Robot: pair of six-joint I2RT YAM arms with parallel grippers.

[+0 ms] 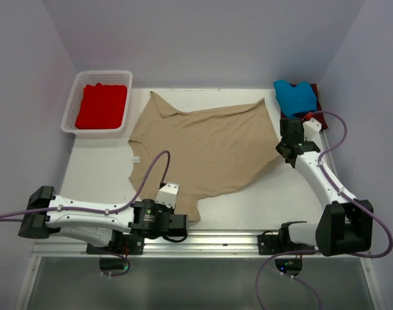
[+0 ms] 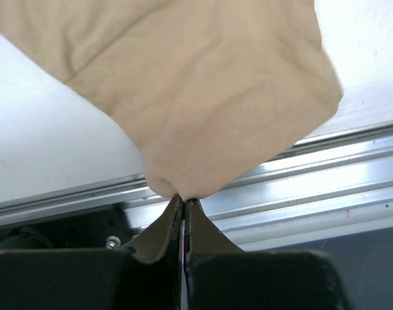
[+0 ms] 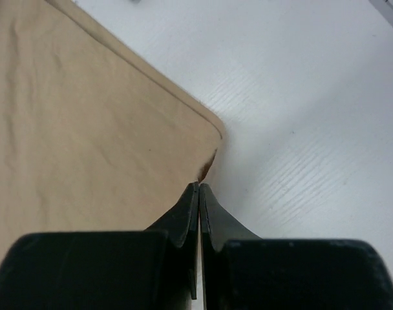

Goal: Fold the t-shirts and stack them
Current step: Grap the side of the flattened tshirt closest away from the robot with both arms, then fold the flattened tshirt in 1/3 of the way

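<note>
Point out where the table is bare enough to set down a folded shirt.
Bare table lies between the basket, the tan shirt and the left arm; more between that shirt and the right arm. The far right corner is crowded: blue shirt, right hand.

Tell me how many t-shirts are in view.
4: tan shirt spread mid-table, red shirt in the basket far left, blue shirt far right atop a barely visible maroon shirt; others may hide underneath.
</note>
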